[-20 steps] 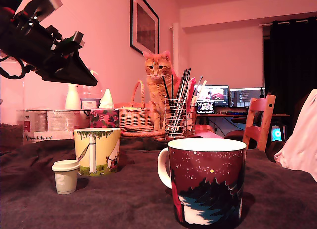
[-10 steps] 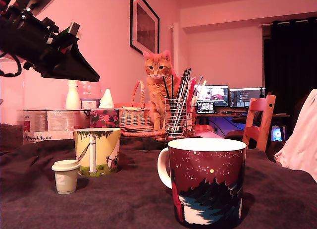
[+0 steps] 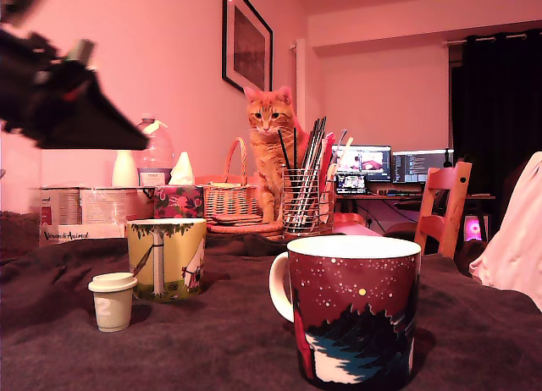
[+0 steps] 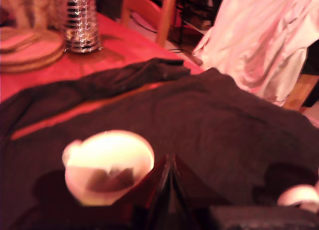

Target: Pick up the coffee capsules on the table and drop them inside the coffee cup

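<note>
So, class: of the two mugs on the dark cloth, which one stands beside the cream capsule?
The yellow-green illustrated mug; the cream capsule stands beside it, while the dark red mug stands apart, nearer the camera.

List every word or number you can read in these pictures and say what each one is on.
"2": embossed on the side of the cream coffee capsule.
A cursive line on the pale box at the exterior view's left: too small to read surely.
Print on the tins, the bottle label and the monitors: too small or blurred.
</note>
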Tool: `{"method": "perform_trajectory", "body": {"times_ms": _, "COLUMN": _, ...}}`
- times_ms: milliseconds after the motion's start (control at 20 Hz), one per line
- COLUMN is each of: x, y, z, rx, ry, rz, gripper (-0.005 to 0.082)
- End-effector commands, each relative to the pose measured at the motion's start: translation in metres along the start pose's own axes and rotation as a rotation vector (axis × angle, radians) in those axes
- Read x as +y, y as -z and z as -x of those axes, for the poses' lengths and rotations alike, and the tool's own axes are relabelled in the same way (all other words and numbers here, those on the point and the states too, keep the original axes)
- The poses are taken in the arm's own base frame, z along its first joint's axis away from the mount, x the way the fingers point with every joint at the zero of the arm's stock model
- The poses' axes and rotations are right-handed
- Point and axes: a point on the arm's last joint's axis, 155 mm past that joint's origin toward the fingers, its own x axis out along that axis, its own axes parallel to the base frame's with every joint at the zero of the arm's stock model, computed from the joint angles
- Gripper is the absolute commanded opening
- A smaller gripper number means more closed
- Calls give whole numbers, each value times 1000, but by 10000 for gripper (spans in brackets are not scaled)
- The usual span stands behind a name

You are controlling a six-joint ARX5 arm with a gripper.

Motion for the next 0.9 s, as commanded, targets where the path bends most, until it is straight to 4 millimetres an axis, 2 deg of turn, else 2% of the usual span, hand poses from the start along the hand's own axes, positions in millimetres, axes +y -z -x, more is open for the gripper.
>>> {"method": "perform_trajectory", "body": {"times_ms": 0, "x": 0, "y": 14, "z": 7, "rx": 0, "ry": -17, "rz": 19, "gripper": -24}}
{"method": "perform_trajectory", "body": {"times_ms": 150, "x": -1, "y": 20, "z": 19, "rx": -44, "ry": -38, "rz": 19, "gripper": -24}}
{"method": "perform_trajectory", "body": {"times_ms": 300, "x": -3, "y": 35, "z": 27, "rx": -40, "ry": -43, "rz": 39, "gripper": -24}}
{"method": "perform_trajectory", "body": {"times_ms": 550, "x": -5, "y": 63, "z": 36, "rx": -12, "ry": -48, "rz": 93, "gripper": -24}}
{"method": "perform_trajectory", "body": {"times_ms": 850, "x": -9, "y": 87, "z": 43, "rx": 34, "ry": -46, "rz": 126, "gripper": -24}}
